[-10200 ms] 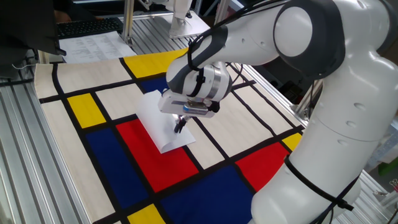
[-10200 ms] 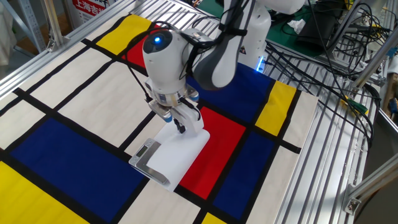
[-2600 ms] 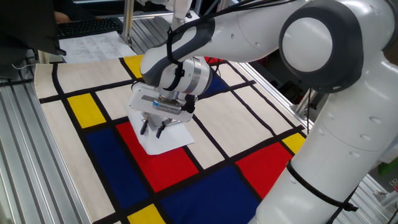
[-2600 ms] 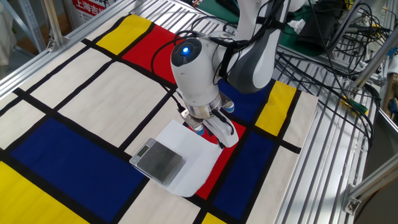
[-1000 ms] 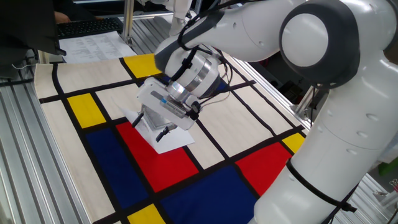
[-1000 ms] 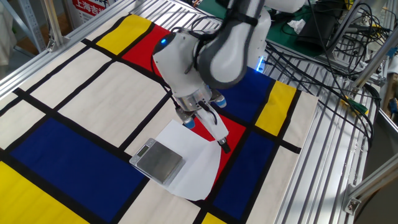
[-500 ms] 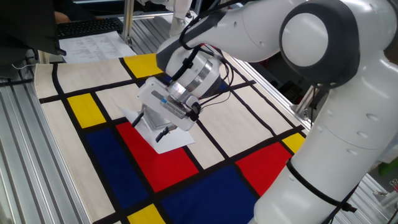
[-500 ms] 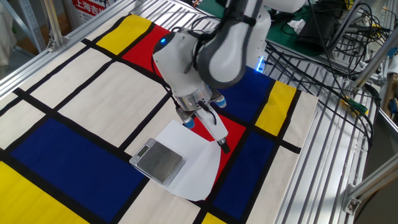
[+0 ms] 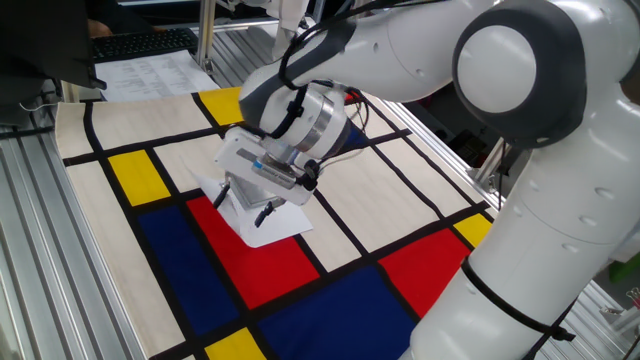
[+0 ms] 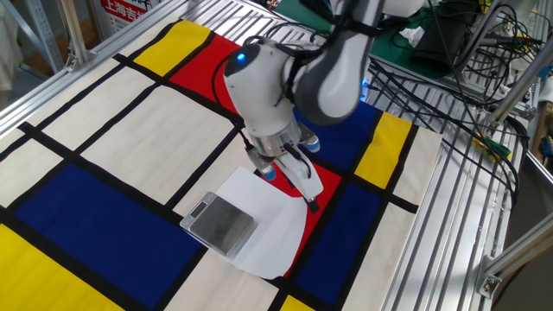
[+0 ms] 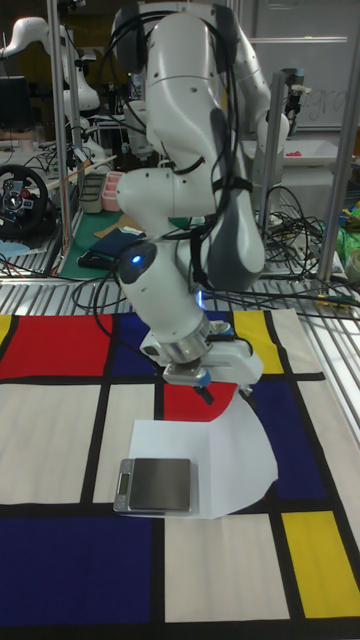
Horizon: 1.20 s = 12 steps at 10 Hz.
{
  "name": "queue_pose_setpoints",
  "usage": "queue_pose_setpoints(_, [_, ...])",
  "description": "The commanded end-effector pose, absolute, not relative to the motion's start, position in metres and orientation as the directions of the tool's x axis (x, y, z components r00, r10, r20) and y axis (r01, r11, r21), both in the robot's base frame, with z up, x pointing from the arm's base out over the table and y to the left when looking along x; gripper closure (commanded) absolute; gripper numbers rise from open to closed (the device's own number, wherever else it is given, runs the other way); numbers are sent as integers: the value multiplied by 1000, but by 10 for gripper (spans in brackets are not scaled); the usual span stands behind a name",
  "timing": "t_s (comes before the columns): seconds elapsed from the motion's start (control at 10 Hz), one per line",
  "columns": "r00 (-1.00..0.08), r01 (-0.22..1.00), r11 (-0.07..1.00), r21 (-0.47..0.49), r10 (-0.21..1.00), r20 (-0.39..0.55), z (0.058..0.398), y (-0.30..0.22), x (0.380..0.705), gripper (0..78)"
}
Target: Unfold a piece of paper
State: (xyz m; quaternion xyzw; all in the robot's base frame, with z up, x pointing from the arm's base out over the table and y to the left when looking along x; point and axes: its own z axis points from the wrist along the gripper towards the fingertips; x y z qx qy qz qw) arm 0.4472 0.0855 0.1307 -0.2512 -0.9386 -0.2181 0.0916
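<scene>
The piece of paper [image 9: 278, 226] [image 10: 275, 226] [image 11: 228, 448] lies spread out white over a red and cream part of the checked cloth [image 10: 104, 130], with its right edge slightly raised. A flat grey slab [image 10: 221, 222] [image 11: 156, 484] rests on its near-left corner. My gripper [image 9: 246, 205] [image 10: 289, 190] [image 11: 225, 392] hangs low over the sheet's far edge, open, with its fingers spread wide. One fingertip [image 10: 313, 206] is by the paper's right edge; whether it touches I cannot tell. Nothing is between the fingers.
Sheets printed with grey text [image 9: 150, 70] and a keyboard [image 9: 140, 42] lie beyond the cloth's far corner. Cables [image 10: 449, 69] and metal rails [image 10: 458, 199] border the cloth on the right. My arm's bulky elbow [image 9: 560, 200] overhangs the cloth's right side.
Since 10 s ago the paper has been opened from a narrow fold to a wide sheet. Over the last second the wrist has turned and shifted slightly, and the gripper stays open.
</scene>
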Motion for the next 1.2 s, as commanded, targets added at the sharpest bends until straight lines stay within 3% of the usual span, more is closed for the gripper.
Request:
queue_pose_setpoints(0.1, [-880,469,821,326,403,251,132,85,448,1])
queue_pose_setpoints(0.5, [-884,463,822,331,398,246,132,86,448,1])
queue_pose_setpoints(1.2, [-865,498,814,300,440,242,183,102,447,1])
